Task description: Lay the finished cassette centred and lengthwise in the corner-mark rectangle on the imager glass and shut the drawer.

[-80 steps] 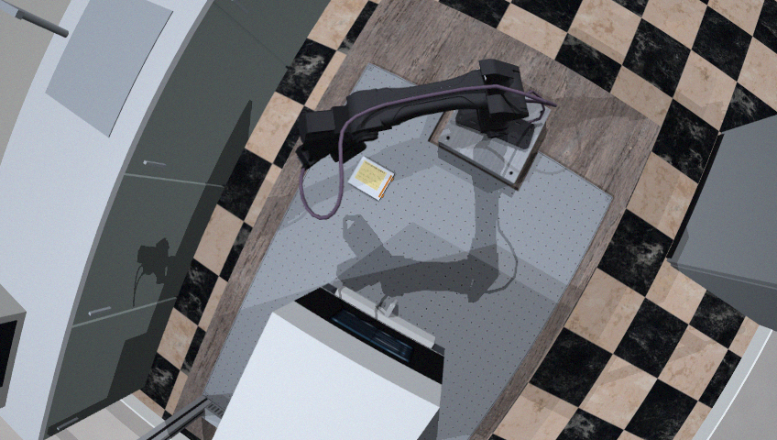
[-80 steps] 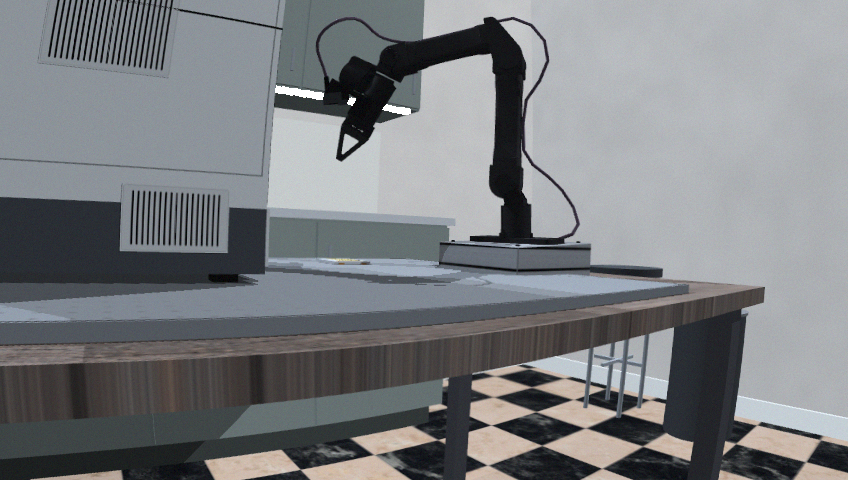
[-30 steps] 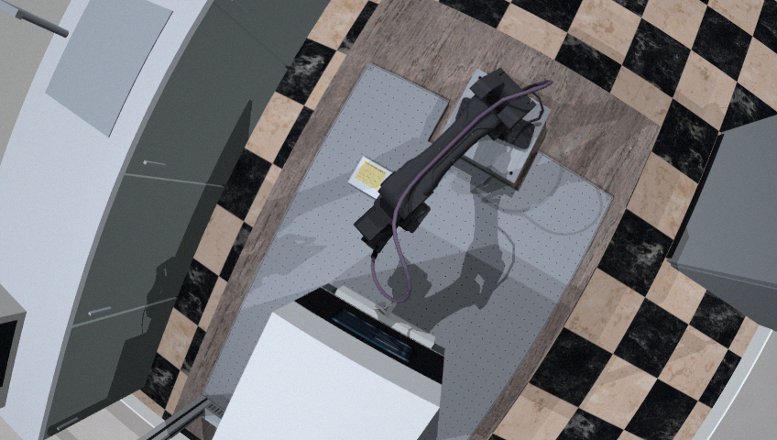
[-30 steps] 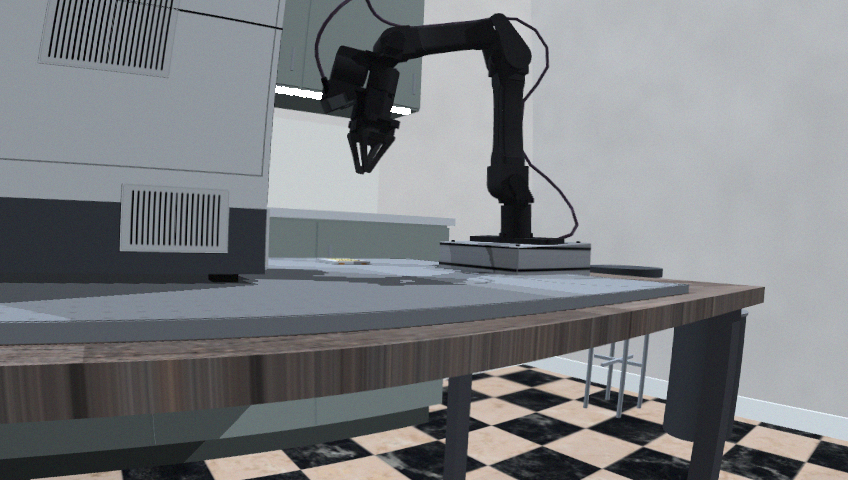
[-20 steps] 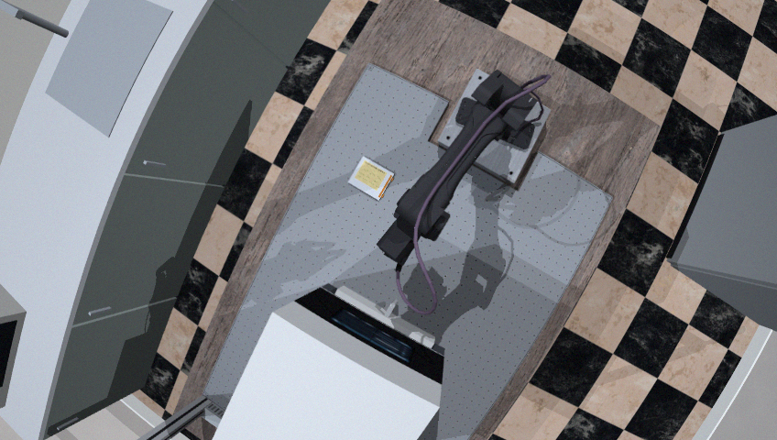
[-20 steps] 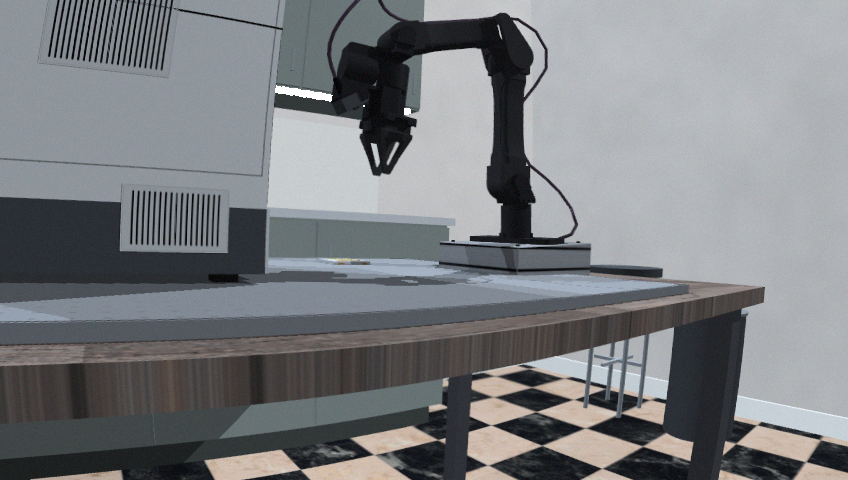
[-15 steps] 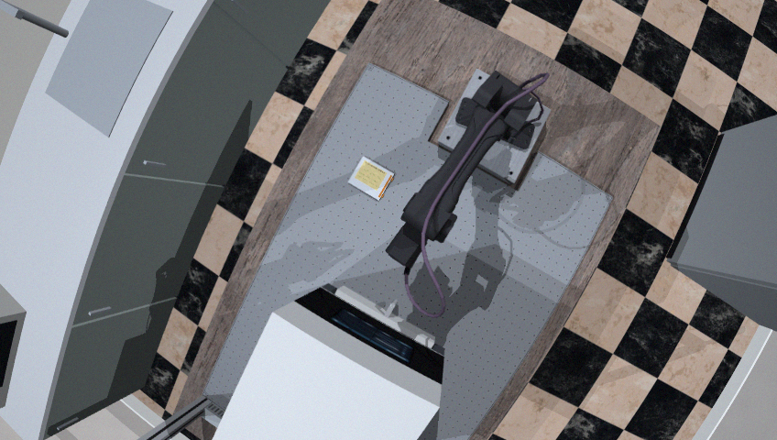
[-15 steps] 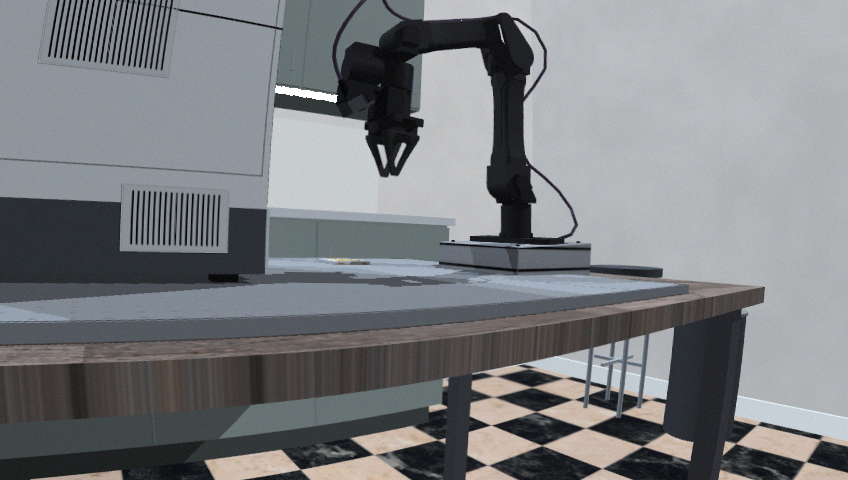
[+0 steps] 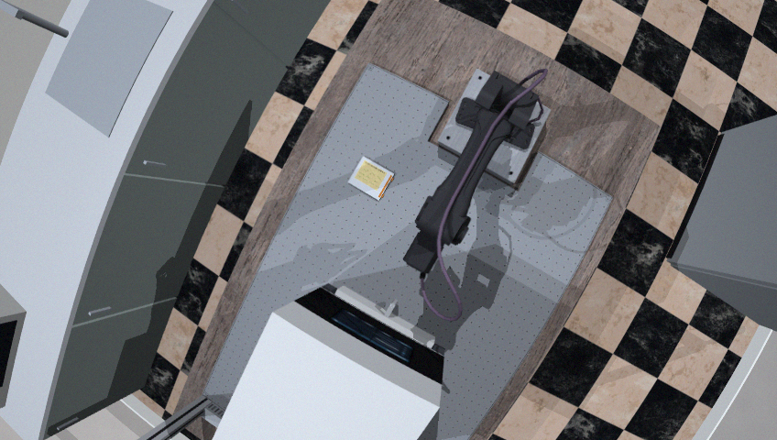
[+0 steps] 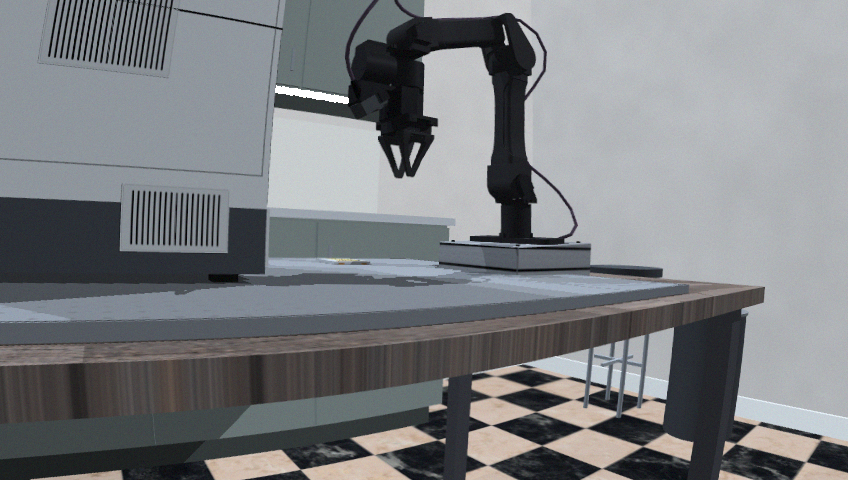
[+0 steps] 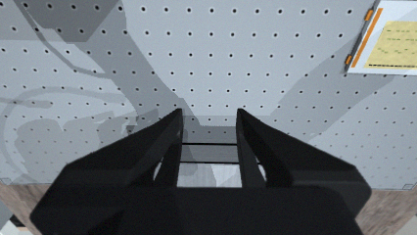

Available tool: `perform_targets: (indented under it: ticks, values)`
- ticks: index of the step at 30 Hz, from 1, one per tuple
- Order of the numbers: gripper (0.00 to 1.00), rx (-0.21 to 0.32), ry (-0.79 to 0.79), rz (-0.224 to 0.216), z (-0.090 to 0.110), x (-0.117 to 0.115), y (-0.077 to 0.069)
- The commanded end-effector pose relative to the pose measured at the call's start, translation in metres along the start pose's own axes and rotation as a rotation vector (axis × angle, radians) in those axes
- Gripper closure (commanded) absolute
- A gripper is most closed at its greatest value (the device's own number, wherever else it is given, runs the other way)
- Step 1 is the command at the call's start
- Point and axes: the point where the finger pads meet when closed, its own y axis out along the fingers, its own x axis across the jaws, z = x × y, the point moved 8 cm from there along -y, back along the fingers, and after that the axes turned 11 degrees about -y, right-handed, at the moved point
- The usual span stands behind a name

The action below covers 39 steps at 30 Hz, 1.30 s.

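Observation:
The finished cassette (image 9: 371, 178) (image 11: 392, 44) is a white plate with a yellow gel and an orange edge. It lies flat on the dotted grey mat (image 9: 327, 234), left of the arm; in the low side view it (image 10: 351, 261) is only a thin sliver. The gel imager (image 9: 327, 381) (image 10: 119, 118) is a big white box at the near end of the mat. Its drawer (image 9: 381, 314) stands shut, with the glass hidden inside. My gripper (image 10: 405, 172) (image 11: 209, 117) hangs high over the mat between cassette and drawer, pointing down, fingers partly apart and empty.
The arm's base plate (image 9: 493, 125) (image 10: 514, 252) stands at the far end of the wooden table (image 9: 414, 38). A purple cable (image 9: 446, 305) loops down from the arm near the drawer. Cabinets stand off the table to the left.

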Motion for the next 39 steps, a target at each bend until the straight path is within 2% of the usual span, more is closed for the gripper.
perform_targets:
  ticks: [1,5,9,10,11,18,19,28,30,39]
  values:
    - [0.65,-0.048,0.030,0.016,0.001,-0.004,-0.026]
    - [0.65,-0.048,0.025,0.016,0.002,-0.004,-0.046]
    - [0.65,-0.024,0.024,0.010,-0.001,-0.004,-0.039]
    - [0.65,0.010,0.024,0.002,0.004,-0.003,-0.031]
    - [0.65,0.016,0.024,0.001,0.005,-0.003,-0.029]
    - [0.65,0.016,0.024,0.001,0.005,-0.003,-0.029]
    - [0.65,-0.065,0.025,0.016,0.002,-0.004,-0.033]
    - [0.65,-0.363,0.027,0.067,-0.016,-0.008,-0.009]
    - [0.65,-0.363,0.027,0.067,-0.016,-0.008,-0.009]
    - [0.65,-0.659,0.025,0.127,-0.034,-0.014,0.021]
